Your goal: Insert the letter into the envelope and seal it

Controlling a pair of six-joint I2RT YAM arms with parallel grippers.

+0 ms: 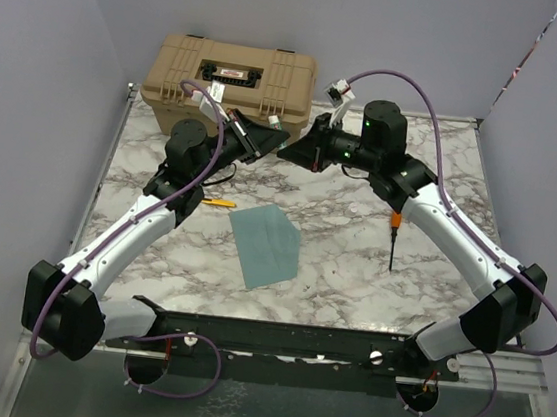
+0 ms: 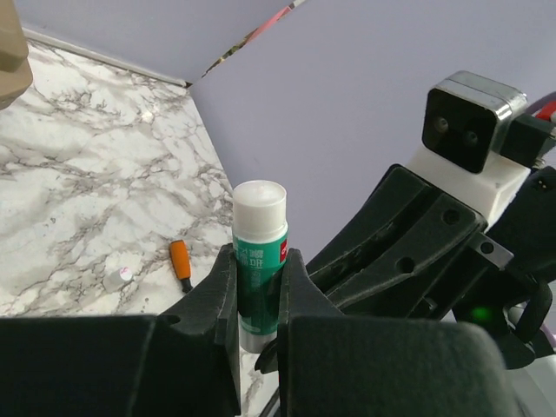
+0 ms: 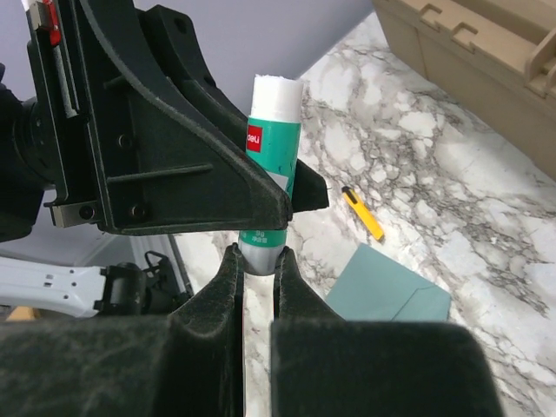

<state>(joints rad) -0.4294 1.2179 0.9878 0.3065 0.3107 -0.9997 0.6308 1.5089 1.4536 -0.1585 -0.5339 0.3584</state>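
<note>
A glue stick (image 2: 259, 252) with a green label and a white top hangs in the air between both grippers. My left gripper (image 2: 259, 265) is shut on its green body. My right gripper (image 3: 258, 259) is shut on its grey bottom end (image 3: 261, 254). In the top view the two grippers meet above the back of the table, left gripper (image 1: 264, 142) facing right gripper (image 1: 297, 152). The teal envelope (image 1: 264, 244) lies flat on the marble table in front of them, and its corner (image 3: 387, 291) shows in the right wrist view. The letter is not in view.
A tan hard case (image 1: 230, 82) stands at the back left. A yellow utility knife (image 1: 219, 202) lies left of the envelope. An orange-handled tool (image 1: 395, 232) lies on the right half of the marble table (image 1: 352, 267). Purple walls close off three sides.
</note>
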